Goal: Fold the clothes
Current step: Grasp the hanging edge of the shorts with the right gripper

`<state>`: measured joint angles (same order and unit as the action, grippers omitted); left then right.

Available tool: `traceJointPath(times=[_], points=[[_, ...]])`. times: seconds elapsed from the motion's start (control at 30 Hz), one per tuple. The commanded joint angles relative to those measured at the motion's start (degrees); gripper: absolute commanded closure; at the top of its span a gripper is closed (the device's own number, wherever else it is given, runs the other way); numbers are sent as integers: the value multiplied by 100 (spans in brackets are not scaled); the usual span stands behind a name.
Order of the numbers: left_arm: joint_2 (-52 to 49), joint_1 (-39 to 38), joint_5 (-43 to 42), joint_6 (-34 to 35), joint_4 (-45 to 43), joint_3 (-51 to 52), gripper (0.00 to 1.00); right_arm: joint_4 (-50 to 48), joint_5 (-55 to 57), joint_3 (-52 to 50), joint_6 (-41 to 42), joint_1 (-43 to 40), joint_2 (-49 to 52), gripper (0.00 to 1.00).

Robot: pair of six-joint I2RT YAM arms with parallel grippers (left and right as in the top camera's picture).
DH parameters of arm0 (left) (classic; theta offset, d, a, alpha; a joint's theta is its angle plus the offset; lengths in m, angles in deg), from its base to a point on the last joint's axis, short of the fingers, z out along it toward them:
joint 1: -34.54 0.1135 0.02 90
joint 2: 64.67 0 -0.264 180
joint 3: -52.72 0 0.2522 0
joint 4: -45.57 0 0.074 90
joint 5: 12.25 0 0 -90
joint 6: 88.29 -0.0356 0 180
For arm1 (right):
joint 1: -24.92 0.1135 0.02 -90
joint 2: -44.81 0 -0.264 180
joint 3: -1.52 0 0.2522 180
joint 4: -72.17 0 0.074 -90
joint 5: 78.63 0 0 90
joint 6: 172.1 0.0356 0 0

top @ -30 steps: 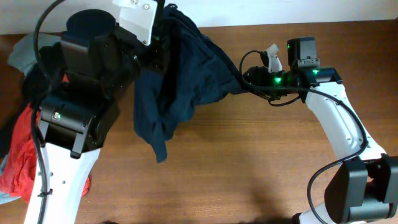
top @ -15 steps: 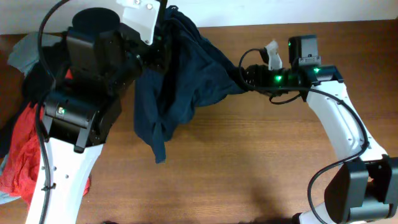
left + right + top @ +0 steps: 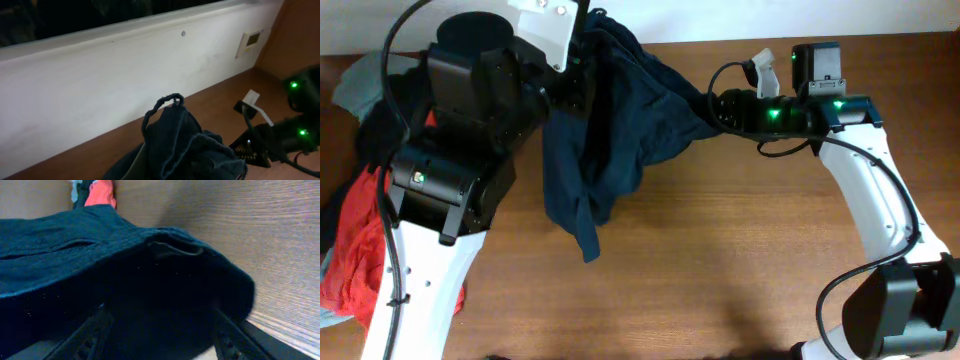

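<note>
Front edge of the brown wooden desk first: nothing folded lies there. Over at the left edge sits a crumpled red cloth shirt, out of play. Moving back, here's the large dark navy blue garment of soft, wrinkled fabric. Its tail hangs down left of the desk's middle, and the rest is hoisted and stretched between the two arms toward the far edge. The black two-fingered right end effector has a fold of that cloth between its part-open fingers, and its wrist view shows navy fabric filling the gap. The left end effector sits at the garment's other high point, toward the far-left corner. It is clamped on the cloth. Furthest back, a cord loop on the bunched fabric pokes up against the white wall. My read: this is the lift-and-spread stage, with no fold made and the flattening and every fold yet to come.
</note>
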<state>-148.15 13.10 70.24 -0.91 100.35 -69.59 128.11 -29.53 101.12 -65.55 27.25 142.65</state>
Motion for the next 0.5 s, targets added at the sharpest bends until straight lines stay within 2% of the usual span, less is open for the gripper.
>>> traceJointPath(times=[0.0, 0.27, 0.47], points=[[4, 4, -24, -140, -44, -107, 99, 31, 317, 155, 37, -66, -74, 32], [-9, 4, -24, -138, -52, -105, 99, 424, 1296, 160, 17, 9, -94, 31], [-9, 4, -26, -136, -50, -107, 99, 435, 1377, 153, 26, 234, -94, 31]])
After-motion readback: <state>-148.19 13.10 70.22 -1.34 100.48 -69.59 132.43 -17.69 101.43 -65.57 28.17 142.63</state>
